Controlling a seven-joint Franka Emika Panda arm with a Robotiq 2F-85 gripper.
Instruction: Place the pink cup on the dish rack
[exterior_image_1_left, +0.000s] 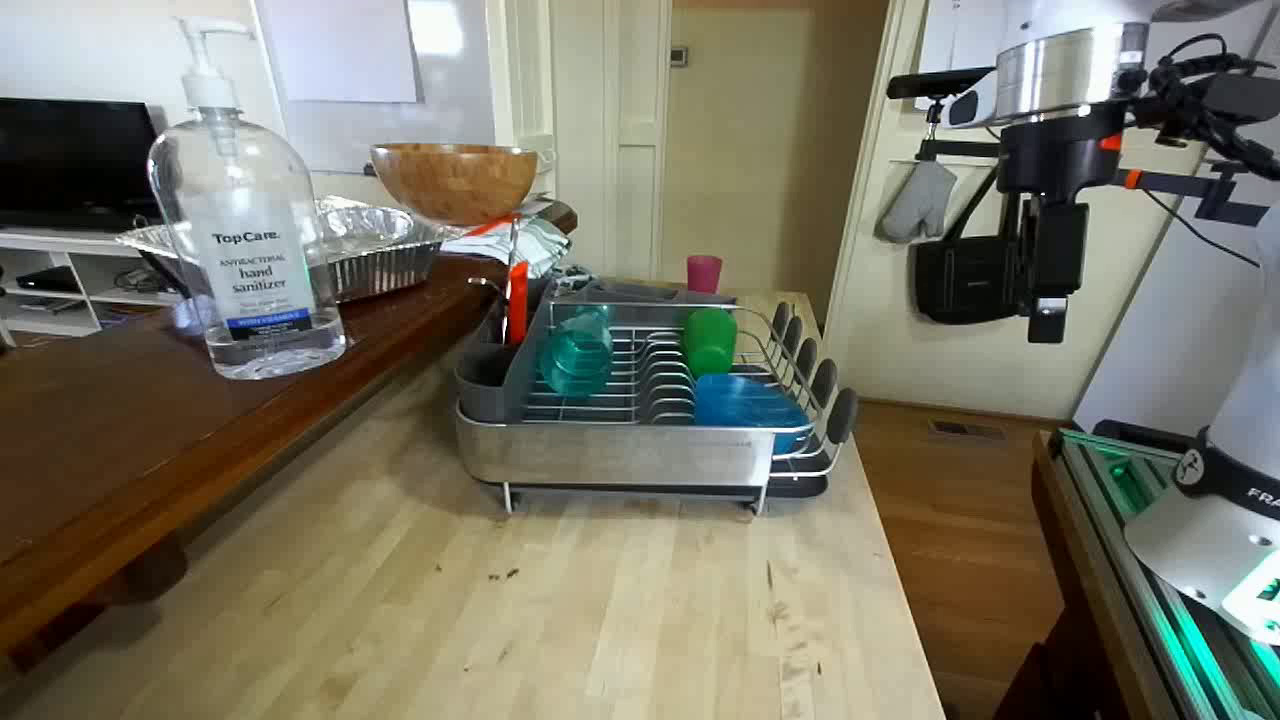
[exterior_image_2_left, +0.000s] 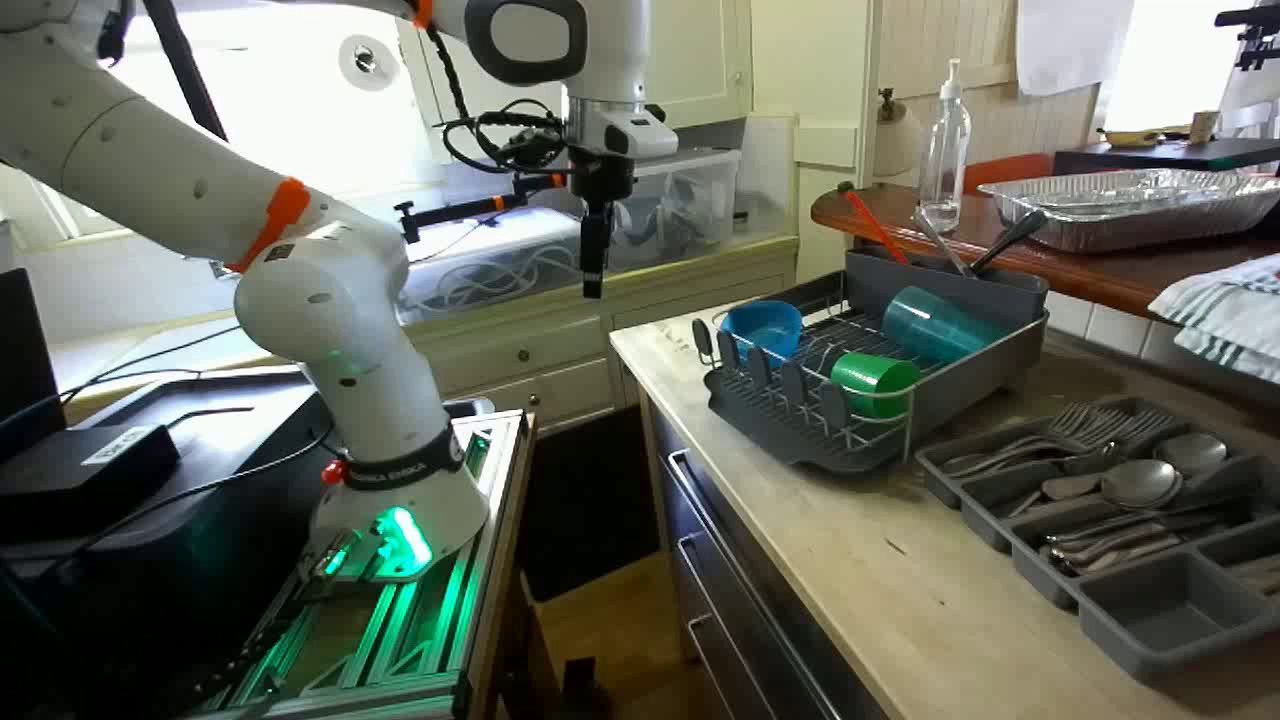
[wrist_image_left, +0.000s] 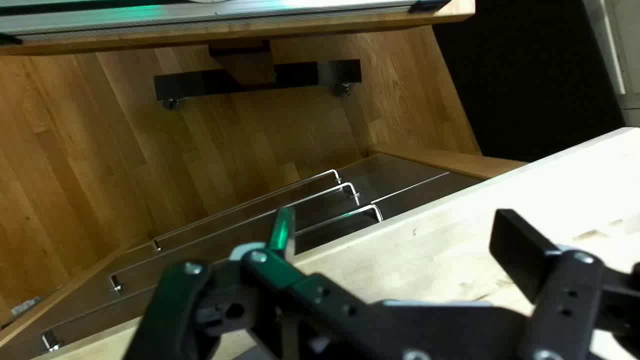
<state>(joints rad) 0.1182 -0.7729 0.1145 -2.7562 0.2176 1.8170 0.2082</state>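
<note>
Fingers (wrist_image_left: 521, 251) are hanging wide apart, gripping nothing, and the pink cup (exterior_image_1_left: 704, 273) is sitting behind the dish rack (exterior_image_1_left: 615, 458) in an exterior view — so I'm worrying about a low carry knocking the green cup (exterior_image_1_left: 710, 341), since that one's already hogging space there.

Behind the dish rack (exterior_image_1_left: 615, 458), the pink cup (exterior_image_1_left: 704, 273) has its base hidden.
</note>
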